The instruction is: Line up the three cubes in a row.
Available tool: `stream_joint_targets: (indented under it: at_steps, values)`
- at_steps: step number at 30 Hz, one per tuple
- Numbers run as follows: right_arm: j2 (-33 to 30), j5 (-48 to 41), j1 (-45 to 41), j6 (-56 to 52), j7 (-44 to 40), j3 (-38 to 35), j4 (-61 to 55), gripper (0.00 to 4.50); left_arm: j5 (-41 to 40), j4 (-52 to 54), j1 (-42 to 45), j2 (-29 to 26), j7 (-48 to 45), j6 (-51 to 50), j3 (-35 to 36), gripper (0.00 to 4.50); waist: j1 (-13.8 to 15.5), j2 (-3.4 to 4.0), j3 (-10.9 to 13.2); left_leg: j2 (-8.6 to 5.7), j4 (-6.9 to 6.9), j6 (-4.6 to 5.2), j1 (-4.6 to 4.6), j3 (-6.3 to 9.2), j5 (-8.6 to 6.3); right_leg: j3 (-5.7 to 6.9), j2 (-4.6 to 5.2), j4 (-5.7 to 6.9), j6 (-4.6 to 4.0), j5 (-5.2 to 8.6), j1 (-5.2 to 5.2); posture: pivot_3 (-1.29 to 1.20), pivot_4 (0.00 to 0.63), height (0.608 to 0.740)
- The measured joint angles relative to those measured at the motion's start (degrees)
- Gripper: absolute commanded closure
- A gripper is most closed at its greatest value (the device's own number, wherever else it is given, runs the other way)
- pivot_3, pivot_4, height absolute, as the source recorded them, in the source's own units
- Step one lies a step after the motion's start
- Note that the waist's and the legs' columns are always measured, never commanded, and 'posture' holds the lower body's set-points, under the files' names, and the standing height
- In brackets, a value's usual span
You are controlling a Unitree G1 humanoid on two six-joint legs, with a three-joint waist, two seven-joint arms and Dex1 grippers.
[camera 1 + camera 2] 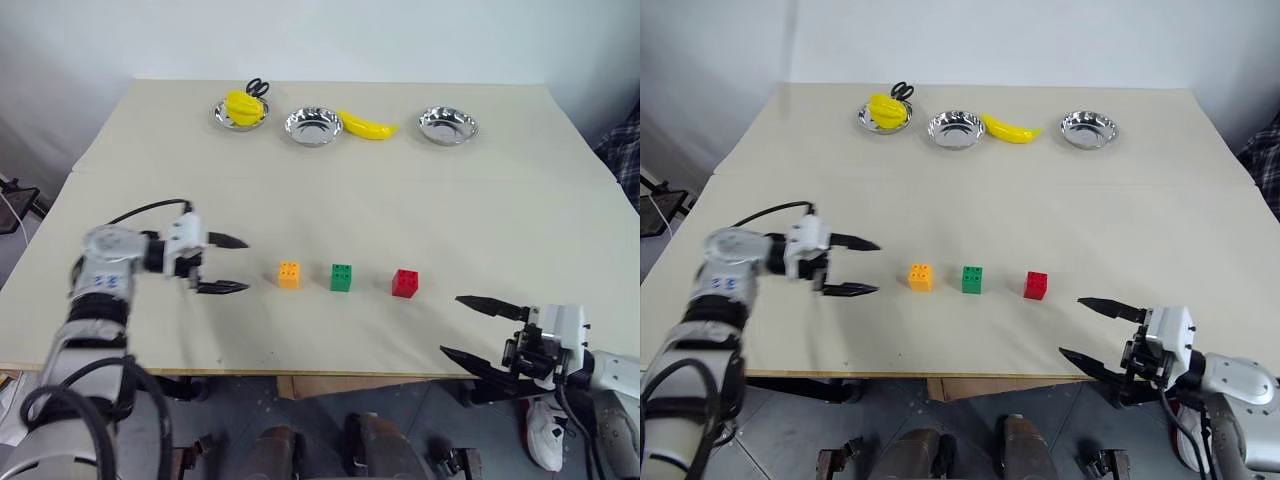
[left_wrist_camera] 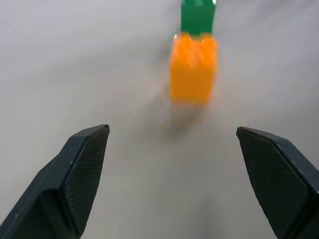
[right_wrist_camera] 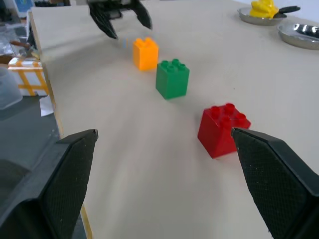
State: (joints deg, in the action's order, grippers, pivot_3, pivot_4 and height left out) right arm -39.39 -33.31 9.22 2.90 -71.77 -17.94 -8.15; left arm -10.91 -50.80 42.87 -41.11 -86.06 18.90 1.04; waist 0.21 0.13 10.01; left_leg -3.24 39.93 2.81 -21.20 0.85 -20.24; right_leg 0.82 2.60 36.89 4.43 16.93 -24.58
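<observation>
Right fingers (image 1: 478, 328) apart — orange (image 1: 289, 275), green (image 1: 341, 277), red cubes (image 1: 405, 283) aligned.

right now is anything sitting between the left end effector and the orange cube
Nothing visible. The left end effector is open, pointing at the orange cube with only bare table between them. The green cube lies beyond the orange one, not in the path.

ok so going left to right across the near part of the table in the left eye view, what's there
left tool, open → orange cube → green cube → red cube → right tool, open, at the table's near edge
</observation>
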Motion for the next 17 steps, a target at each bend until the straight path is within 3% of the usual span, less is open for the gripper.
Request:
stream_joint_targets:
  at_steps: [2,7,13,17]
  values:
    - [-2.0,-0.3,-2.6,0.1,-2.4,-1.0,4.2,0.00,-3.3,8.2,-8.4,-4.5,0.1,-3.6,2.9,0.15,-0.2,0.00,0.0,0.00,0.00,0.05,0.00,0.00,-0.03,-0.01,0.04,-0.04,0.00,0.00,0.04,0.00,0.150,0.740]
    - [-7.8,0.7,-10.7,1.5,-8.1,-2.1,16.9,0.00,-9.7,27.6,-27.2,-9.7,4.2,-11.5,13.5,0.15,0.2,0.01,0.0,0.00,-0.01,0.14,0.04,0.09,-0.07,-0.03,0.11,-0.38,-0.04,0.02,0.14,0.00,0.150,0.740]
    - [-11.1,5.2,-18.5,7.5,-14.9,-0.2,33.2,0.00,-11.4,40.3,-43.0,-10.1,11.1,-16.9,21.2,0.15,1.0,0.16,0.0,-0.01,-0.08,0.17,0.06,-0.01,-0.09,-0.12,0.11,-0.41,-0.06,0.04,0.12,0.00,0.150,0.740]
    - [-11.8,6.8,-24.5,10.9,-16.3,0.3,42.0,0.00,-12.3,44.0,-46.7,-7.7,15.6,-17.5,23.8,0.15,1.1,0.17,0.0,-0.01,-0.10,0.14,0.10,-0.01,-0.07,-0.12,0.11,-0.39,-0.09,0.05,0.13,0.00,0.150,0.740]
